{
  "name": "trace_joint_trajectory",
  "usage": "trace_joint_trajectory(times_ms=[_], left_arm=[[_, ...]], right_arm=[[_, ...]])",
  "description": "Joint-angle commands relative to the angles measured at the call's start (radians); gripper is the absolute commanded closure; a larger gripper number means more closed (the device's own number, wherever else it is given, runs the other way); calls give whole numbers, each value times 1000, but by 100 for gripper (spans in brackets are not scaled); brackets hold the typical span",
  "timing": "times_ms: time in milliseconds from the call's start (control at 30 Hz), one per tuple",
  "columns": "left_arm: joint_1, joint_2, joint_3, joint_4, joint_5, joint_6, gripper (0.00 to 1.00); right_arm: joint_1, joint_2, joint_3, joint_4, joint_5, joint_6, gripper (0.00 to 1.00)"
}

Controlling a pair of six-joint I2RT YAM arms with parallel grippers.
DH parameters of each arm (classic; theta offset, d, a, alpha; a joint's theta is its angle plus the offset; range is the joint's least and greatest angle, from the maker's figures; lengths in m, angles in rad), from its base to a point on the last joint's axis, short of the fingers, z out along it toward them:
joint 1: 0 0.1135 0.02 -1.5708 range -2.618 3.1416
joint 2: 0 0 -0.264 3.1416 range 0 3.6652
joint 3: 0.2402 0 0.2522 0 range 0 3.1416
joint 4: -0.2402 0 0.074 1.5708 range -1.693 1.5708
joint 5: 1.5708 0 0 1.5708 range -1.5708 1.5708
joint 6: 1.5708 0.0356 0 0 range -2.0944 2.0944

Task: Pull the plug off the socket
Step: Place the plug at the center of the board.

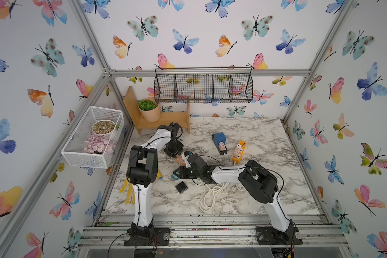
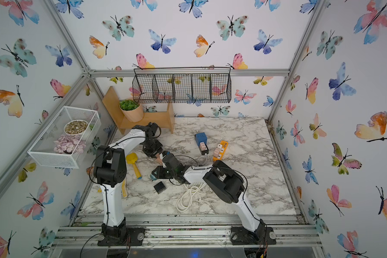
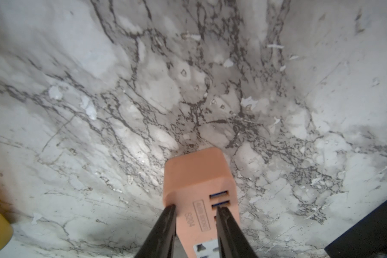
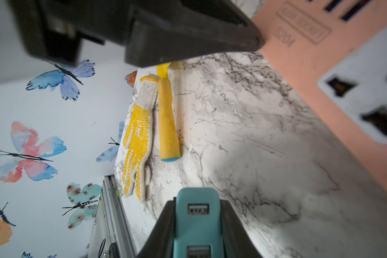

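The right gripper is clamping a teal plastic plug block between its two black fingers. The left gripper is gripping a salmon-pink plastic socket cube by its sides.

Just beside the right gripper, toward the arm bases, a small black square adapter is lying flat on the grey-veined white marble tabletop. A white cable is lying in loose loops behind that gripper, partly under the right forearm. Ahead of the right gripper, near the tabletop's edge, a yellow-handled tool with a blue end cap is lying beside a white knit glove with yellow dots. The two look to be touching near the glove's cuff.

Farther off, beyond the left gripper, a blue cube socket is sitting with a pale pink plug on it. An orange power strip is lying just beside that, carrying pale plugs of its own.

Bare tabletop is showing between the plug and the socket cube, so the two are apart. The plug is hanging low over the tabletop, on the arm-base side of the socket cube.

The plug is showing two USB ports on its rounded teal face. Its prongs are hidden inside the gripper.

The socket cube is tilting over the tabletop. It is showing a white outlet face with dark, unfilled holes, blue USB slots and an embossed label reading S204.
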Motion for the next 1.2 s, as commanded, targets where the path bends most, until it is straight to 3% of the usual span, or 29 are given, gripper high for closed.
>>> trace_joint_trajectory(times_ms=[0,200,333,667,967,1167], left_arm=[[-10,41,-34,14,30,14,64],[-10,29,-38,17,23,16,64],[-10,27,-34,17,26,19,64],[-10,-3,-25,19,18,33,60],[-9,-44,10,13,15,44,49],[-11,-109,29,11,35,50,42]], right_arm=[[1,33,38,-91,35,-17,77],[2,25,48,-144,72,-21,51],[2,1,61,-176,97,-39,45],[1,-91,102,-298,177,-91,39],[-4,-188,128,-398,255,-131,37],[-31,-322,41,-482,371,-185,36]])
